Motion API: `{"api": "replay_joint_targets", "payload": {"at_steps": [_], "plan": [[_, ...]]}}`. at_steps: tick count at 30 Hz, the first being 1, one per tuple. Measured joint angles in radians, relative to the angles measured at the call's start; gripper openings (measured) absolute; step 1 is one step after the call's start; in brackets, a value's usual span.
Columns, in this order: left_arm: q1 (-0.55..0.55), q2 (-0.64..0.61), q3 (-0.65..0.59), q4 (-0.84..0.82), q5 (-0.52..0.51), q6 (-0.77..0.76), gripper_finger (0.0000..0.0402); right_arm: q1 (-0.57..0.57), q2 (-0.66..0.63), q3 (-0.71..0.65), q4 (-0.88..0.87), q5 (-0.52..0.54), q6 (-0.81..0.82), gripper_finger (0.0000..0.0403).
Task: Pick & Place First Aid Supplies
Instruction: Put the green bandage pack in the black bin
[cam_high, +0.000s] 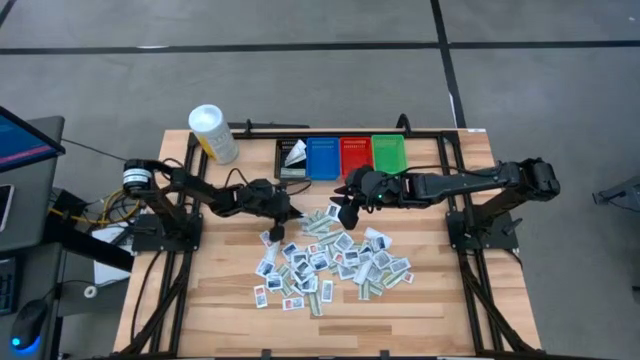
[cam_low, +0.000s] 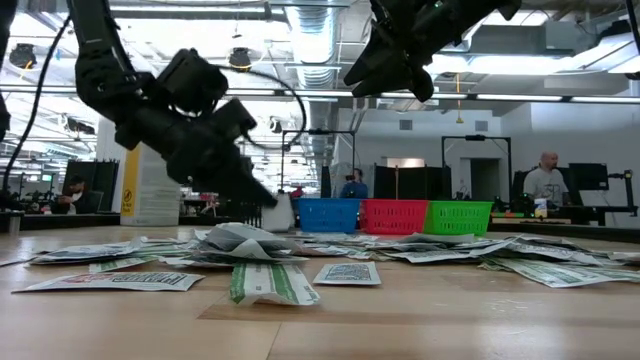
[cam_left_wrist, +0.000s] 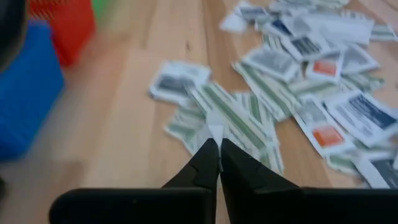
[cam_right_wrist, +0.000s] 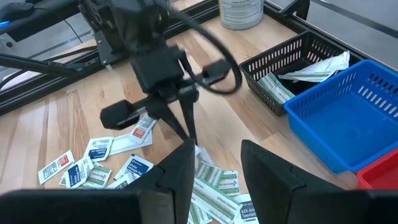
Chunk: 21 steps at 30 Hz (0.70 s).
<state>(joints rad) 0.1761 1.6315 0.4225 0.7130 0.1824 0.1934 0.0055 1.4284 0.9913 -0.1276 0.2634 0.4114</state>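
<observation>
Several small flat first aid packets (cam_high: 330, 260), white with blue, red or green marks, lie scattered in a loose heap on the wooden table (cam_high: 220, 290). My left gripper (cam_left_wrist: 219, 144) is shut at the heap's far left edge, its tips holding a white packet (cam_left_wrist: 245, 121). It slants down just above the heap in the low view (cam_low: 268, 198). My right gripper (cam_right_wrist: 214, 165) hangs open above the heap's far side (cam_high: 350, 205), nothing between its fingers. My left gripper has its shut fingertips round a white packet above the green-striped ones, slanting down from the table's left. A white sliver shows right at the tips. The packet is lifted off the other packets.
Black (cam_high: 293, 158), blue (cam_high: 323, 157), red (cam_high: 356, 155) and green (cam_high: 389, 152) bins stand in a row at the table's far edge; the black one holds some packets. A white tub (cam_high: 213, 133) stands at the far left. Bare wood lies near the front edge.
</observation>
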Motion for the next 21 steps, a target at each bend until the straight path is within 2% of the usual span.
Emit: {"api": "replay_joint_targets", "payload": {"at_steps": [6, 15, 18, 21], "plan": [[0.000, -0.124, 0.001, -0.035, -0.069, 0.113, 0.0017, 0.000, 0.000, 0.000, 0.000, 0.000, 0.000, 0.0126], [0.049, -0.311, 0.001, -0.038, -0.085, 0.112, 0.0011, 0.000, 0.000, 0.000, 0.000, 0.000, 0.000, 0.0126], [0.059, -0.354, 0.001, -0.039, -0.072, 0.045, 0.0011, 0.000, 0.000, 0.000, 0.000, 0.000, 0.000, 0.0126], [0.083, -0.400, 0.001, -0.030, 0.004, -0.060, 0.0015, 0.000, 0.000, 0.000, 0.000, 0.000, 0.000, 0.0126]]}}
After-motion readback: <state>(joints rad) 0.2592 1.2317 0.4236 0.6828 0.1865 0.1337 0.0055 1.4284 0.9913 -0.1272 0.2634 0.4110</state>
